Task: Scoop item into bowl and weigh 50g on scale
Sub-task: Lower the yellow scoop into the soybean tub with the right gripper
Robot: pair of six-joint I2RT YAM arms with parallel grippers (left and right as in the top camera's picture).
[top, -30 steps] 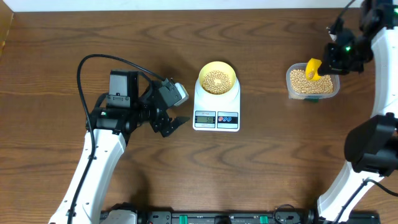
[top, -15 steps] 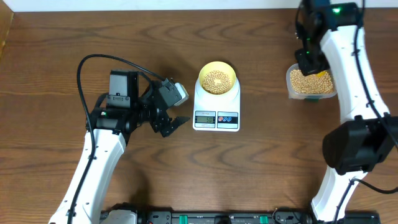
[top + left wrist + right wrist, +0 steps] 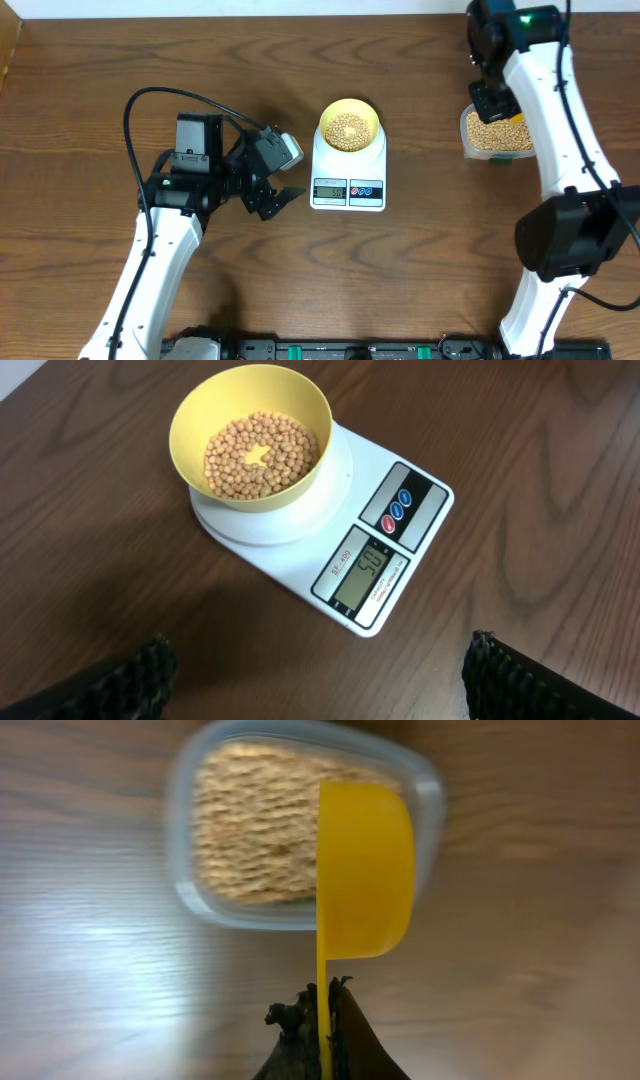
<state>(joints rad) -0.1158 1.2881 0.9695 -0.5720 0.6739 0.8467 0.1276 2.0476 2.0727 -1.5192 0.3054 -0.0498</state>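
The right gripper (image 3: 322,1020) is clamped tight on the thin handle of a yellow scoop (image 3: 365,870), its jaws pressed together with the handle edge-on between them. The scoop's cup is turned onto its side, so only its smooth outer shell shows, and whether anything lies in it cannot be told. It hangs over the right part of a clear plastic container (image 3: 190,870) with rounded corners, which is filled with tan beans (image 3: 255,830) (the wrist picture is smeared, so single beans there do not resolve). In the overhead view this container sits at the far right of the brown wooden table (image 3: 80,100), partly under the right arm. The left gripper (image 3: 325,680) stands wide and holds nothing: its two dark fingertips (image 3: 150,670) show only at the bottom corners of the left wrist view, well apart, above bare wood and aimed toward the scale (image 3: 290,560). The white scale lies near mid-table, just to the right of the left gripper. The yellow bowl (image 3: 200,405) stands upright on the scale's round platform, and more beans cover its bottom, leaving a small bare patch in the middle. The scale's display (image 3: 368,568) reads 50, and three round buttons (image 3: 398,510), one red and two blue, sit beside it.
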